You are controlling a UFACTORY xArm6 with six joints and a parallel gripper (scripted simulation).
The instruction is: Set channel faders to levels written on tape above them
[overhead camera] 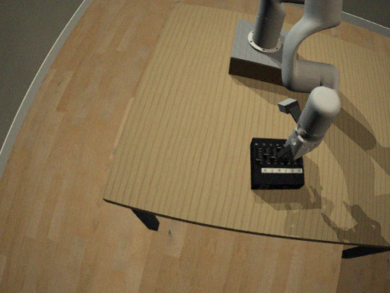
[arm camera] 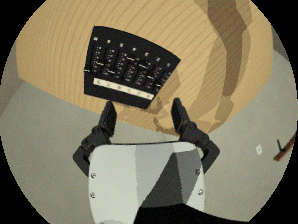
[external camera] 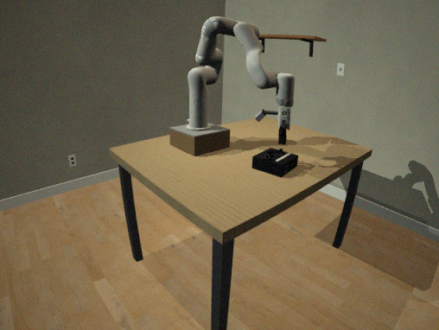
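The lighting desk (overhead camera: pixel 277 164) sits flat on the table (overhead camera: pixel 184 115), near the edge farthest from the arm's base (overhead camera: pixel 239 63) and toward the right side in the top view. The gripper (external camera: pixel 283 135) hangs well above it with its jaws spread wide and nothing between them, fingertips pointing down at the desk in the wrist view. As far as I can judge, the fader work has not visibly started: no finger touches any cap, and the arm appears to be lining up for a first approach. The caps and the numbers on the white tape strip (overhead camera: pixel 281 170) are too small to read, so which faders already match their levels cannot be told. The desk is nearly square; its fader tracks run from the base side toward the tape strip, which lies crosswise along the side away from the base.
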